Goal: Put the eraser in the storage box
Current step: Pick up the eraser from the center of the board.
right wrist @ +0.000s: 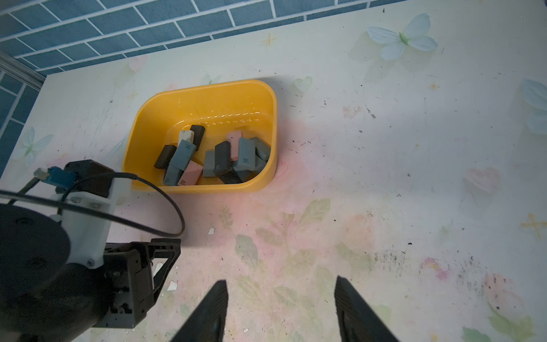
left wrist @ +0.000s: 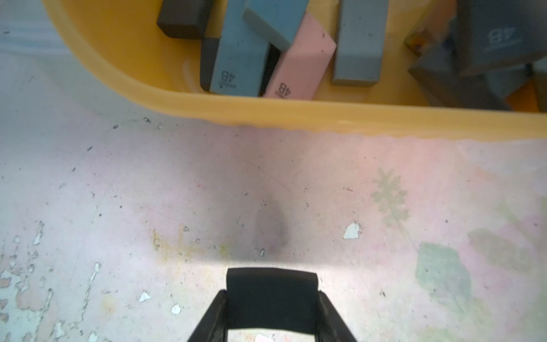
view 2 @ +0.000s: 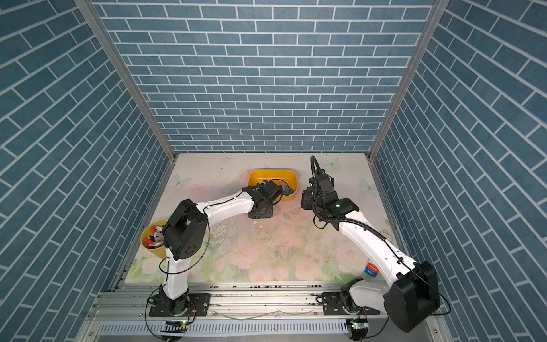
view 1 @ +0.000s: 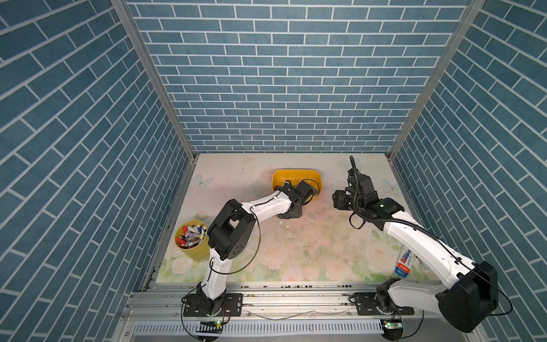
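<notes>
The left end effector [left wrist: 272, 293] clamped a black eraser [left wrist: 272, 281] beside the storage box [left wrist: 296, 115]; transfer and release remained. The right end effector [right wrist: 281, 284] stood open, empty.

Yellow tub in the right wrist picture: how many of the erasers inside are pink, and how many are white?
In the storage box:
pink erasers: 2
white eraser: 1
Total: 3

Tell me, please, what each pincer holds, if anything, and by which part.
The left pincer grips a black eraser by its two opposite ends; the right pincer is open and holds nothing.
</notes>
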{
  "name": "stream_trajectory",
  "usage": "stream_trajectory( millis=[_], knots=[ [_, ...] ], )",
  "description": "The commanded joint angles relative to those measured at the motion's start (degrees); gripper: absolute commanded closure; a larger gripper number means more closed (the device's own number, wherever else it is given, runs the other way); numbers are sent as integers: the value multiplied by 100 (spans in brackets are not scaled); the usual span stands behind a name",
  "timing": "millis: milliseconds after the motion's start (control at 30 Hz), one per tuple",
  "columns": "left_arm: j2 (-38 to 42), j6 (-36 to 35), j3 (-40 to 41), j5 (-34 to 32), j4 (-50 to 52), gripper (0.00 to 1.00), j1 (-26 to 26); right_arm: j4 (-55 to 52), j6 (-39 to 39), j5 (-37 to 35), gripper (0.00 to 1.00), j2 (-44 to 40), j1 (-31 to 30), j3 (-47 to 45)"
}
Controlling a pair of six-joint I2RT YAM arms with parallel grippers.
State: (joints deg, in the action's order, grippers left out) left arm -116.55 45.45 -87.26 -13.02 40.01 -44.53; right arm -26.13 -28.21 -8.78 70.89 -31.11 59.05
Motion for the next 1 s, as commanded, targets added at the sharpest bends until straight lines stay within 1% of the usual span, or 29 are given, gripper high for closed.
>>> stream_trajectory(
  millis=[0, 167, 633, 800, 967],
  knots=[
    [161, -36, 103, 44, 96, 57, -10, 55, -89, -1, 41, 39, 10, -85],
    [98, -18, 139, 87, 95, 57, -37, 50, -86, -18, 41, 52, 13, -84],
    [339, -114, 11, 55, 198, 57, -47, 45, -89, -45, 41, 52, 9, -83],
    [414, -252, -247, -117, 373, 57, -46, 35, -89, -47, 41, 6, 8, -92],
    [369, -481, -787, -412, 606, 57, -38, 33, -80, -70, 41, -45, 6, -104]
  ],
)
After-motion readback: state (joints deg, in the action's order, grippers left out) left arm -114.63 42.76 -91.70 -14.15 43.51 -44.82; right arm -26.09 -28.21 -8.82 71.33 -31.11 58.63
